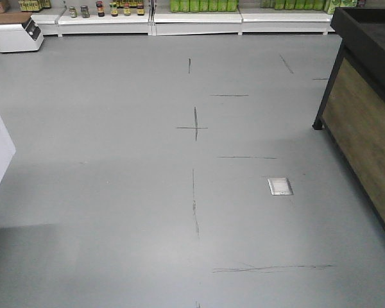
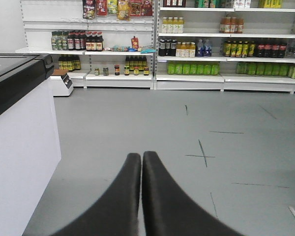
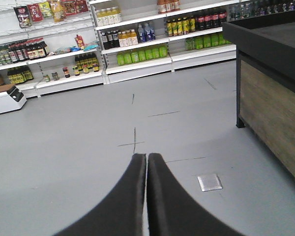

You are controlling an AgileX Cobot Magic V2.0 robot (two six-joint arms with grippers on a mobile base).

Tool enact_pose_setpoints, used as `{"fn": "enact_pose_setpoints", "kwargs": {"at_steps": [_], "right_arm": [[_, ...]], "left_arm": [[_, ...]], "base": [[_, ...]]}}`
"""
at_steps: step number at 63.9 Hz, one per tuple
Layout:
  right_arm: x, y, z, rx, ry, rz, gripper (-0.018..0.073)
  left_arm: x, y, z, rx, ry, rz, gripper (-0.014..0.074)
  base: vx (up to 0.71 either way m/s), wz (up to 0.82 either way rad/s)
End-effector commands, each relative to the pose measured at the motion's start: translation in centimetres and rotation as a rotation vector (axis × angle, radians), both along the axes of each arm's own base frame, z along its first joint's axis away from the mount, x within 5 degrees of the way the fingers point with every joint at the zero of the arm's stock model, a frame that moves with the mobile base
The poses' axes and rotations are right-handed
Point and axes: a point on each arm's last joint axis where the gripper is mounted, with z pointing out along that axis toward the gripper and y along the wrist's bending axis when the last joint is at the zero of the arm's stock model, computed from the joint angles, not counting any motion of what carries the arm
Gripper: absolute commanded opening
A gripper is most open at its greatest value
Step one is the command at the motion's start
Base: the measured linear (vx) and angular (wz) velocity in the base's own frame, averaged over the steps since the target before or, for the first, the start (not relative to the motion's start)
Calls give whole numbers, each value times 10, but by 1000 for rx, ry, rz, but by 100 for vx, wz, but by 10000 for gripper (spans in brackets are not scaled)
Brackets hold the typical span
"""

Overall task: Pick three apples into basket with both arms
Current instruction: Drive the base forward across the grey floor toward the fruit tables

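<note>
Since neither apples nor basket appear, nothing looks started: left gripper [image 2: 141, 157] and right gripper [image 3: 147, 158] both pinched closed, empty.

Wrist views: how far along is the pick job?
Done: nothing that shows; no apple or basket appears in any view. In hand: nothing. The black wedge-fingered left gripper is shut and empty, the right gripper likewise; both point over the grey shop floor toward white shelves of bottles. Left: apparently all of it, including getting the fruit and basket into view.
</note>
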Motion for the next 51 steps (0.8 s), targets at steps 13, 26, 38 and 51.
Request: {"fn": "enact_pose_setpoints", "kwargs": {"at_steps": [13,26,38,51], "right_arm": [[0,1,5,-16,-72,6,-5],[0,1,5,-16,-72,6,-5],[0,1,5,-16,-72,6,-5],[0,1,5,-16,-72,6,-5]], "left_arm": [[0,-1,0,-2,-63,-9,-6],[0,-1,0,-2,-63,-9,-6],[0,-1,0,-2,-63,-9,-6],[0,-1,0,-2,-63,-9,-6]], "base": [[0,0],[0,0],[0,0],[0,0]]}}
